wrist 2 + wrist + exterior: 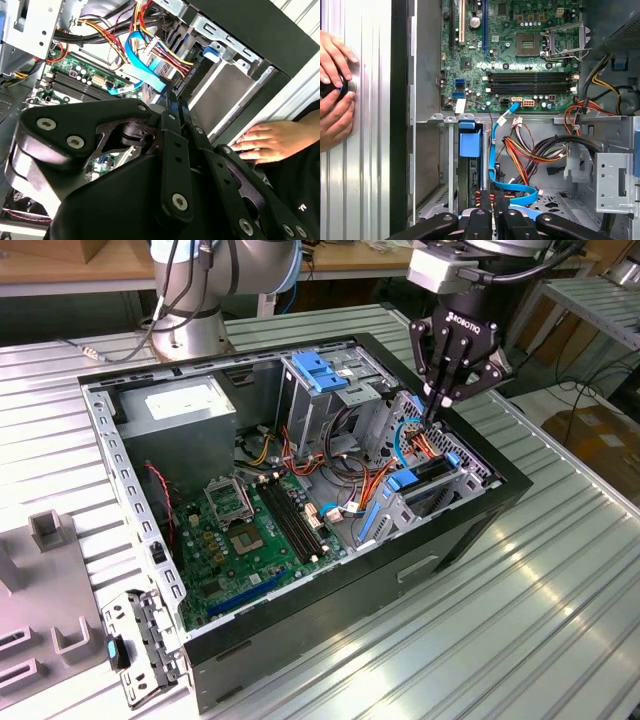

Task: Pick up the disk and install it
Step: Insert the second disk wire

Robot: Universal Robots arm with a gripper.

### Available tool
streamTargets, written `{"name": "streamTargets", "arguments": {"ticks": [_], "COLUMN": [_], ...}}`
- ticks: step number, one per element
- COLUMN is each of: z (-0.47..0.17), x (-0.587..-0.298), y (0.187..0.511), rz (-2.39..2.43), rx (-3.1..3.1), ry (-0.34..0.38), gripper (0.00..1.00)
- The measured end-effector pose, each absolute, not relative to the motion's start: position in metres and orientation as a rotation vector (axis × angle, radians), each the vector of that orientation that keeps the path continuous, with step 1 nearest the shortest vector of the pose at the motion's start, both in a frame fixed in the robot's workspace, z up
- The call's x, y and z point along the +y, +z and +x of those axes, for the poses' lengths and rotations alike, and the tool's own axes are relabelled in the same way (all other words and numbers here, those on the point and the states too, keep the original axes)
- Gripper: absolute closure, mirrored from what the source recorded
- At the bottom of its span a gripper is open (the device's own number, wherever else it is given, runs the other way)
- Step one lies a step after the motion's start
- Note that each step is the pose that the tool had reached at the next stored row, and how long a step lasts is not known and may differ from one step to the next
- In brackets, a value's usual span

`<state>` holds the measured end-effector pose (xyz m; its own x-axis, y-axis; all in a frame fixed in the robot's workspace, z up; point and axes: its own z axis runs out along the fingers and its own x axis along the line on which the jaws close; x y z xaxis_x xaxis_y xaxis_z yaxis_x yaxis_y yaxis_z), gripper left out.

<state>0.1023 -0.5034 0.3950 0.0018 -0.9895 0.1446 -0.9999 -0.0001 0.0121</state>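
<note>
Fingers (482,220) of the gripper (433,412) are pressed together, seemingly pinching nothing, tips aimed down into the drive cage (393,512); the disk (428,476) stands on edge in that cage just below them, long axis level along the black case wall (472,522).

- The arm (200,290) is built of silver-grey rounded tube sections with a light-blue ring at one joint; dark cables run along it.
- The gripper (437,405) is matte black with white lettering on its body, below a pale grey wrist block.
- In the second wrist view, the gripper (172,107) has black linkage bars pinned with round silver screws.
- A person's hand (267,142) meets a black sleeve.
</note>
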Motion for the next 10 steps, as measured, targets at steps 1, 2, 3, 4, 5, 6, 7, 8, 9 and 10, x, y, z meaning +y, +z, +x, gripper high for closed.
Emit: {"name": "streamTargets", "arguments": {"ticks": [1, 2, 3, 4, 5, 6, 7, 8, 9, 10], "z": [0.1023, 0.1023, 0.1023, 0.1023, 0.1023, 0.1025, 0.1029, 0.1036, 0.1047, 0.1055], "x": [-0.5019, -0.5003, -0.4994, -0.4984, -0.4977, -0.4973, -0.497, -0.4967, -0.4965, -0.4962], "y": [0.395, 0.3949, 0.3949, 0.3946, 0.3941, 0.3932, 0.3924, 0.3917, 0.3914, 0.3914], "rz": [2.14, 2.136, 2.132, 2.127, 2.121, 2.113, 2.108, 2.105, 2.102, 2.101], "rx": [-2.141, -2.141, -2.14, -2.137, -2.136, -2.131, -2.128, -2.126, -2.125, -2.124], "ry": [0.142, 0.138, 0.132, 0.124, 0.115, 0.1, 0.091, 0.086, 0.081, 0.08], "gripper": [0.82, 0.82, 0.82, 0.82, 0.82, 0.82, 0.82, 0.82, 0.82, 0.82]}}
